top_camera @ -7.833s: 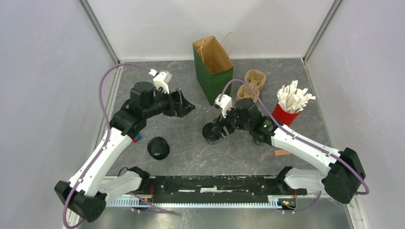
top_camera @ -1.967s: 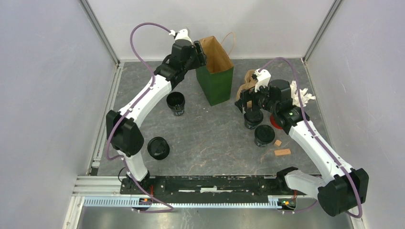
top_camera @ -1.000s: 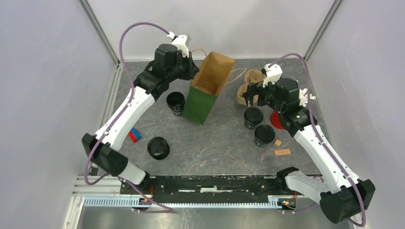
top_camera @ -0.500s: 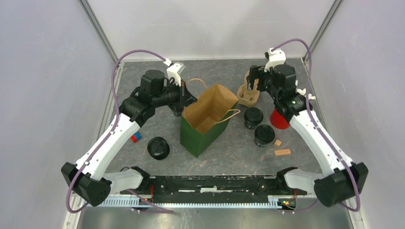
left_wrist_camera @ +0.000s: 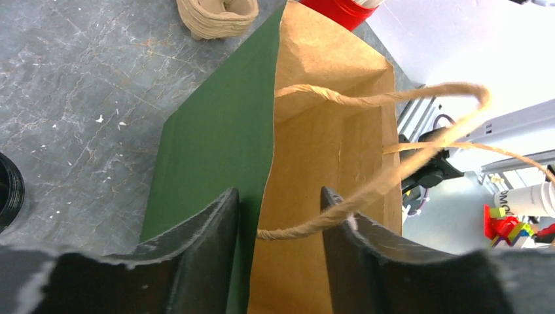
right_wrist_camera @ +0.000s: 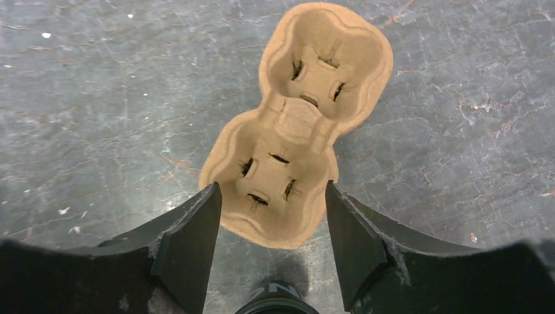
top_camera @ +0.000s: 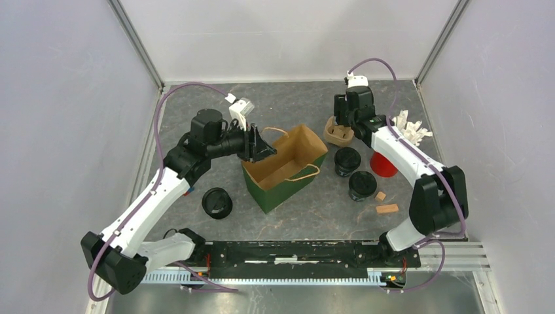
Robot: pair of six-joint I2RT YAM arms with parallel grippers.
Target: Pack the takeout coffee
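Observation:
Three black lidded takeout coffee cups stand on the table: one at front left [top_camera: 216, 203] and two right of the bag [top_camera: 347, 160] [top_camera: 362, 185]. The rim of another cup [left_wrist_camera: 5, 190] shows at the left wrist view's edge. The green paper bag [top_camera: 288, 186] [left_wrist_camera: 216, 144] leans open in the middle. My left gripper [top_camera: 262, 147] [left_wrist_camera: 277, 193] is open, its jaws astride the bag's rim with gaps on both sides. A rope handle [left_wrist_camera: 379, 98] brushes one finger. My right gripper [top_camera: 340, 125] [right_wrist_camera: 271, 188] is open, its fingers above the near end of the tan pulp carrier [top_camera: 339, 136] [right_wrist_camera: 294, 131].
A red cup [top_camera: 381, 165] [left_wrist_camera: 340, 6] of white packets stands right of the carrier, close to my right arm. Two small wooden blocks [top_camera: 386, 209] lie at front right. Grey walls close in the back and both sides.
My left gripper pulled the bag from the back to the middle, then opened on its rim. My right arm swung back over the carrier, and its jaws narrowed.

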